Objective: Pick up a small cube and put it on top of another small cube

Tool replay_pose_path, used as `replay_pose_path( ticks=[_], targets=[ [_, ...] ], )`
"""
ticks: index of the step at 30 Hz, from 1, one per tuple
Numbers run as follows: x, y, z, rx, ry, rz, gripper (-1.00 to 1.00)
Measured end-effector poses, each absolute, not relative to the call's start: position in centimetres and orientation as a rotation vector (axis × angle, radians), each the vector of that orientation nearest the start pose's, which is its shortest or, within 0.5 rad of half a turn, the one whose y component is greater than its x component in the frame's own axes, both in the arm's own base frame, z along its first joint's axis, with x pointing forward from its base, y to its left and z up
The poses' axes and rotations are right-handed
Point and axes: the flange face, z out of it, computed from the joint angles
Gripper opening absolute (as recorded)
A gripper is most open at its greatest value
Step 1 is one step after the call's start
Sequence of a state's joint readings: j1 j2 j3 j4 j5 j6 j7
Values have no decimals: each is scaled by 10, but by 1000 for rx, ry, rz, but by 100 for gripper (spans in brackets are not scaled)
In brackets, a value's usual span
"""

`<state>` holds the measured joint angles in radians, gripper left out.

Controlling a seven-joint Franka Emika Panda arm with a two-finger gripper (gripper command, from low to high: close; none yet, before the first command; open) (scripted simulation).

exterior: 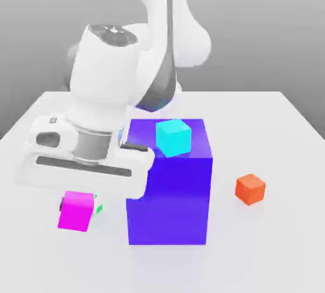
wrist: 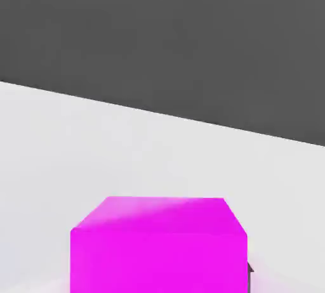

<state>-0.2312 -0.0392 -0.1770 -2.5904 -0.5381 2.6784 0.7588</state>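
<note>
On the white table (exterior: 279,120), a plain magenta cube (exterior: 76,210) hides a green cube (exterior: 97,207).

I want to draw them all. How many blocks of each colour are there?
Pink cube: 1
Green cube, mostly hidden behind the pink one: 1
Cyan cube: 1
Orange cube: 1
Big blue block: 1
Light-blue block, mostly hidden behind the arm: 1
Total: 6

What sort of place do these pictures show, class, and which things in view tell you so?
Most likely a simulated robot test bench: a plain white table against a blank grey backdrop, flat-coloured blocks such as the magenta cube and big blue-violet block, and a white robot arm.
</note>
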Motion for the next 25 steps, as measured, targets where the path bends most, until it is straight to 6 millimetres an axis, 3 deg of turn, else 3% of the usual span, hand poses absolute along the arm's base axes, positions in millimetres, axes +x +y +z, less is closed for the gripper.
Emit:
replay_pose_path(
  ticks=[6,10,23,24,25],
  targets=[
    [333,-190,268,-2971,1380,-134,-100],
    [280,-185,248,-2793,1494,-23,-100],
    [273,-179,181,-2754,1499,0,-100],
    [273,-178,178,-2761,1493,1,100],
    [274,-176,178,-2764,1487,1,100]
  ],
)
